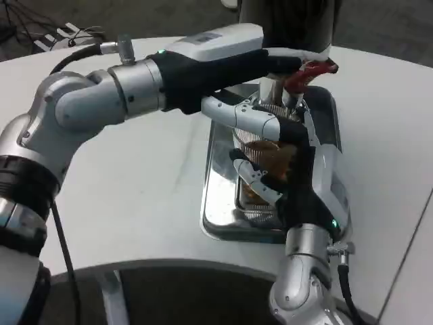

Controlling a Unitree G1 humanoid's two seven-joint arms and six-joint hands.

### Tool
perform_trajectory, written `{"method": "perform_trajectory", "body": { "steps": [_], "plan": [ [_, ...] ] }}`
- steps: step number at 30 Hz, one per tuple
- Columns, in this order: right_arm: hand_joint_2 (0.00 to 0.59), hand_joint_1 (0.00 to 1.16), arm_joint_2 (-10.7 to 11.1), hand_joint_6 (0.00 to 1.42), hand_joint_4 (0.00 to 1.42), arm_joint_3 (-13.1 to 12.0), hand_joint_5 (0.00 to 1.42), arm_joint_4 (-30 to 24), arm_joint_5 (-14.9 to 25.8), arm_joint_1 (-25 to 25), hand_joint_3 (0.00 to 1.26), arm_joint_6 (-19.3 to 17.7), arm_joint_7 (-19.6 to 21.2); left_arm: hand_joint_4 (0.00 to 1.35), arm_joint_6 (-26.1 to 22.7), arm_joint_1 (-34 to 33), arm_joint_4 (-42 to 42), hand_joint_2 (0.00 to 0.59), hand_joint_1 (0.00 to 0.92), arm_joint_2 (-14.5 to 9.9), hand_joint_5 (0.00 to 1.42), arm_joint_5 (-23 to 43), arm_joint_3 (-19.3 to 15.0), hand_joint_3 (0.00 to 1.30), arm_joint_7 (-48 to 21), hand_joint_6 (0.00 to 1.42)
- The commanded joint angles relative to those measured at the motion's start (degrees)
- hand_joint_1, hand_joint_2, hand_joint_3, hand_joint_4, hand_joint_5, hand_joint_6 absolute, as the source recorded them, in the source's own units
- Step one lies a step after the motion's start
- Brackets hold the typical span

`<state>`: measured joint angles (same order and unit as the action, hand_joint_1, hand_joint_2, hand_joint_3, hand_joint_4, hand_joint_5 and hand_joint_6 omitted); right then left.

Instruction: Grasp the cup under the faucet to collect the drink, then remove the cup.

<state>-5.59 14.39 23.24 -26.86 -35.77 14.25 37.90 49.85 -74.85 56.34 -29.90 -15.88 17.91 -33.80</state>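
Head view: my right hand (pixel 287 166) is wrapped around the cup (pixel 267 157), fingers at its sides and the thumb side low, so it grips the cup. The cup is clear, ribbed near the top, with brownish drink showing through the wall. It stands upright on the metal drip tray (pixel 223 203), right under the faucet (pixel 274 87). Whether its base touches the grate or is lifted a bit, I can't tell, because my fingers cover the bottom.

My left hand (pixel 270 68) reaches in from the left across the table (pixel 149 183). Its dark fingers are on the red tap lever (pixel 310 73) at the top of the dispenser (pixel 287 20). It looks like it holds or presses the lever, but the exact finger closure is hidden behind the hand's back, so I can't tell for sure.

Step, as I judge it: collecting. The cup is grasped and placed under the spout, the lever is engaged and liquid is already in the cup. No stream is visible in this frame, as that gap is blocked by my fingers.

Next move, as I judge it: keep the left on the lever so the cup fills further, then let go and wait for any drip. After that, draw the cup toward me and off the tray with the right. The cup needs to stay vertical and the grip firm but not crushing, since the thin wall could flex. The rim has to clear the faucet before any lift, because it sits close under the spout.
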Motion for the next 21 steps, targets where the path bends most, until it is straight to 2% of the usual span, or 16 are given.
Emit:
{"method": "perform_trajectory", "body": {
  "steps": [1,9,15,16,18,21],
  "plan": [
    [0.251,0.66,-7.05,0.31,0.22,-0.09,0.27,2.96,1.15,-3.15,0.19,-0.60,3.09,0.09,-0.38,1.84,0.62,0.000,0.000,-0.72,0.18,-1.72,0.98,0.14,-2.35,0.17],
    [0.271,0.72,-8.28,0.40,0.42,-0.33,0.47,6.56,3.16,-4.66,0.33,-3.26,6.87,0.12,-0.39,1.84,0.61,0.000,0.000,-0.73,0.23,-1.66,1.00,0.14,-2.37,0.19],
    [0.288,0.73,-8.19,0.43,0.51,-0.39,0.55,6.69,4.26,-4.14,0.42,-3.69,7.44,0.15,-0.40,1.84,0.61,0.000,0.000,-0.74,0.27,-1.64,1.02,0.15,-2.38,0.24],
    [0.288,0.72,-8.13,0.43,0.52,-0.33,0.55,6.58,4.30,-3.99,0.43,-3.60,7.42,0.15,-0.16,4.31,0.36,0.000,0.000,-0.91,0.27,3.53,-3.56,0.15,-0.23,0.25],
    [0.288,0.72,-8.04,0.44,0.52,-0.23,0.55,6.42,4.37,-3.77,0.43,-3.49,7.39,0.16,-0.11,7.32,-0.29,0.000,0.000,-1.24,0.29,9.61,-9.37,0.15,2.40,0.27],
    [0.286,0.72,-8.00,0.44,0.53,-0.06,0.56,6.09,4.39,-3.27,0.43,-3.26,7.30,0.19,-0.70,8.67,-1.41,0.003,0.000,-0.92,0.31,11.26,-11.81,0.16,2.09,0.31]
  ]
}}
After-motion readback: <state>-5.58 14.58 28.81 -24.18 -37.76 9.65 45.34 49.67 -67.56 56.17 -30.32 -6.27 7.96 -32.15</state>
